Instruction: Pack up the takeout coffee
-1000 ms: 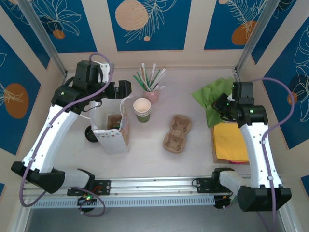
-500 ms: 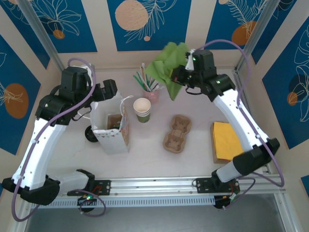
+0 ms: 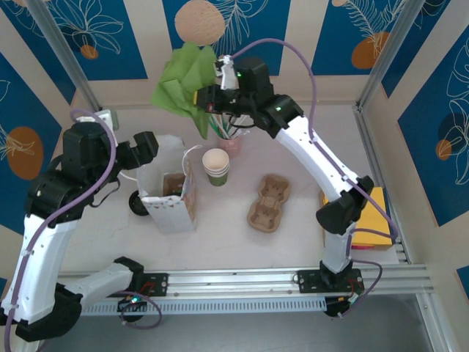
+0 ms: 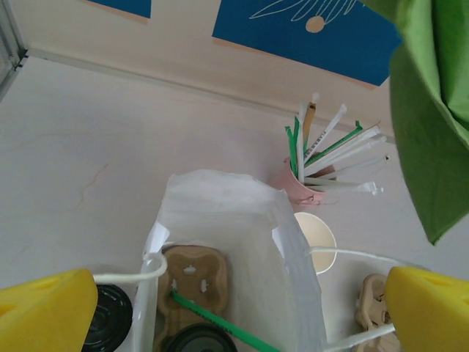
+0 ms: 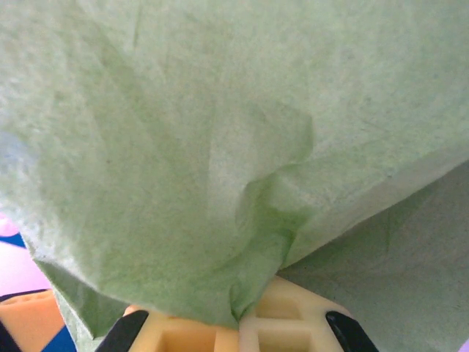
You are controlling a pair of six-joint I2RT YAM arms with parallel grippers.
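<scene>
Two claws work over a pale table point(image 3: 315, 139). The left claw point(image 3: 145, 147) hangs wide open and empty at 11 o'clock of a white paper bag point(image 3: 170, 211), which stands open toward the table's 9 o'clock side. The right claw point(image 3: 209, 97) is pinched shut on a green napkin point(image 3: 182, 82), held high at 12 o'clock above a pink cup of straws point(image 3: 231, 141).

Inside the bag sits a cardboard carrier point(image 4: 192, 275). At its 6 o'clock end, a round black lid marks what I take to be the takeout coffee point(image 4: 198, 339); its cup body is hidden below. A second black lid point(image 4: 110, 315) lies just outside the bag at 9 o'clock, and I cannot tell whether a cup is under it. A stack of lidless cups point(image 3: 216, 167) and a spare carrier point(image 3: 267, 202) stand at the bag's 3 o'clock.

The coffee is probably light, thin-walled paper that dents under a hard squeeze, and its slick lid could pop off. It is best gripped gently around the body just under the lid and kept upright.
</scene>
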